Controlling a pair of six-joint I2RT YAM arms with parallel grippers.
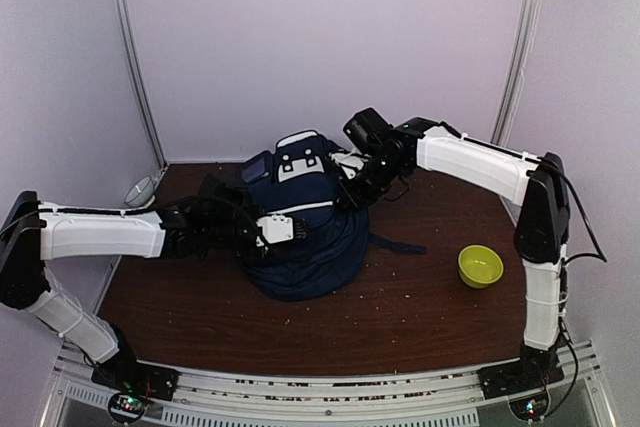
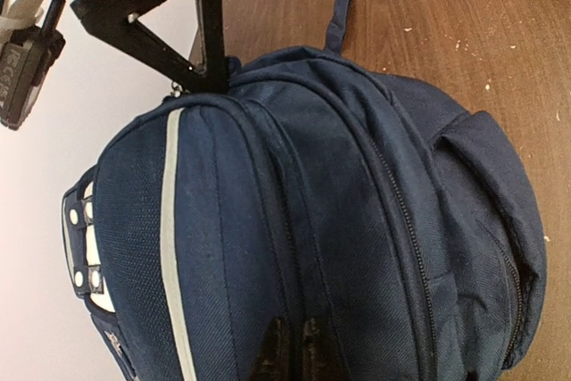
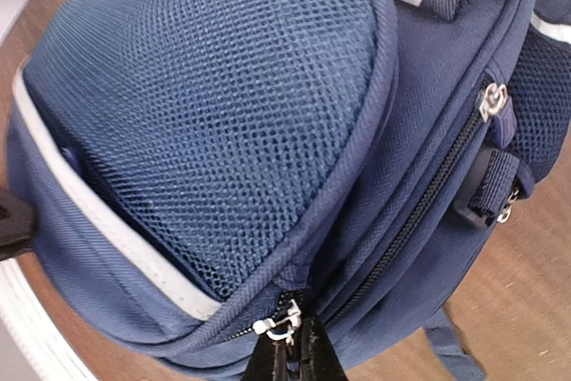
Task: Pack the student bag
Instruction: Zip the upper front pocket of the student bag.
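Note:
The student bag (image 1: pixel 305 232), navy with white trim, lies in the middle of the brown table. My left gripper (image 1: pixel 278 230) rests on its left side. In the left wrist view the left gripper (image 2: pixel 295 345) is shut, pinching a ridge of the student bag (image 2: pixel 339 220) along a zipper seam. My right gripper (image 1: pixel 352 190) reaches the bag's far right side. In the right wrist view the right gripper (image 3: pixel 295 356) is shut on a silver zipper pull (image 3: pixel 284 322) below the mesh pocket (image 3: pixel 205 122). The bag's inside is hidden.
A yellow-green bowl (image 1: pixel 480 265) stands on the table to the right of the bag. A pale bowl (image 1: pixel 140 190) sits at the far left corner. A dark strap (image 1: pixel 398 245) trails from the bag. Crumbs dot the wood. Enclosure walls stand close behind.

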